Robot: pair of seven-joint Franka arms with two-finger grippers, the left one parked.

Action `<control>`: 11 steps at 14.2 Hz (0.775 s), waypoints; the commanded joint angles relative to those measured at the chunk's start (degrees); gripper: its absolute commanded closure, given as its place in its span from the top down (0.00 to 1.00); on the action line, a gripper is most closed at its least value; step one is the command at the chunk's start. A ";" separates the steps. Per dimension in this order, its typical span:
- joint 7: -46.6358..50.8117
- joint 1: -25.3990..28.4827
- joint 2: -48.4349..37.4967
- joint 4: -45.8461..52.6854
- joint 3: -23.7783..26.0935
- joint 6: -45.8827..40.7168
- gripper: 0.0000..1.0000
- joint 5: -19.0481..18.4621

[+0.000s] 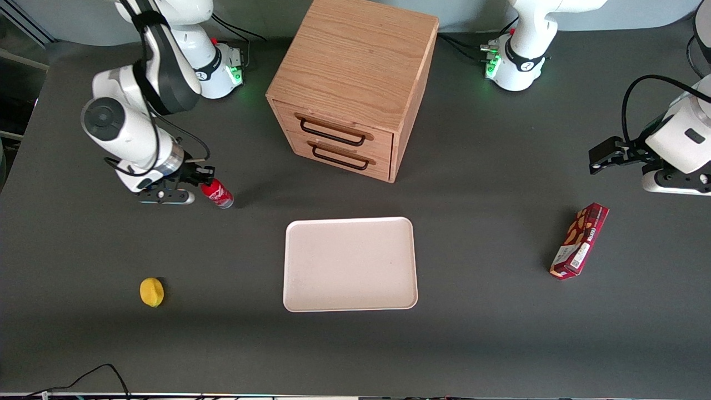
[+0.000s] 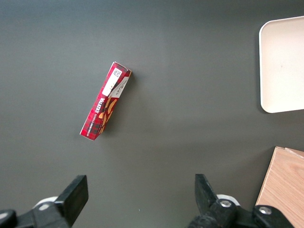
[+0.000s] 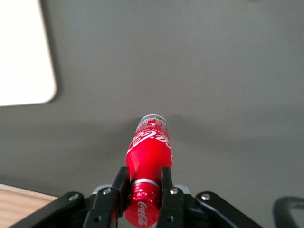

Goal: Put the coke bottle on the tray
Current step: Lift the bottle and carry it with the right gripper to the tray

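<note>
The coke bottle (image 1: 216, 193) is small and red, with white script and a clear base. My right gripper (image 1: 199, 180) is shut on its neck, just below the red cap, toward the working arm's end of the table. The bottle slants down from the fingers, its clear base well above the dark table. In the right wrist view the two black fingers (image 3: 120, 183) press both sides of the bottle (image 3: 149, 147), with the gripper (image 3: 144, 179) closed round the neck. The off-white tray (image 1: 350, 264) lies flat in the middle, nearer the front camera than the bottle, with nothing on it; its corner shows in the wrist view (image 3: 23, 57).
A wooden two-drawer cabinet (image 1: 350, 83) stands farther from the front camera than the tray. A yellow lemon (image 1: 151, 291) lies nearer the camera than the gripper. A dark red snack box (image 1: 579, 240) lies toward the parked arm's end and also shows in the left wrist view (image 2: 104, 105).
</note>
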 commanded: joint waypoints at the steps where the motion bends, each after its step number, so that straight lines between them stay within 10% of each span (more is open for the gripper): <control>1: -1.18 0.03 4.69 16.34 0.11 -8.88 0.00 -0.44; 6: 7.86 3.54 33.23 60.98 4.57 -28.41 0.00 -4.37; 11: 22.88 9.78 47.67 70.01 6.35 -16.50 0.00 -8.08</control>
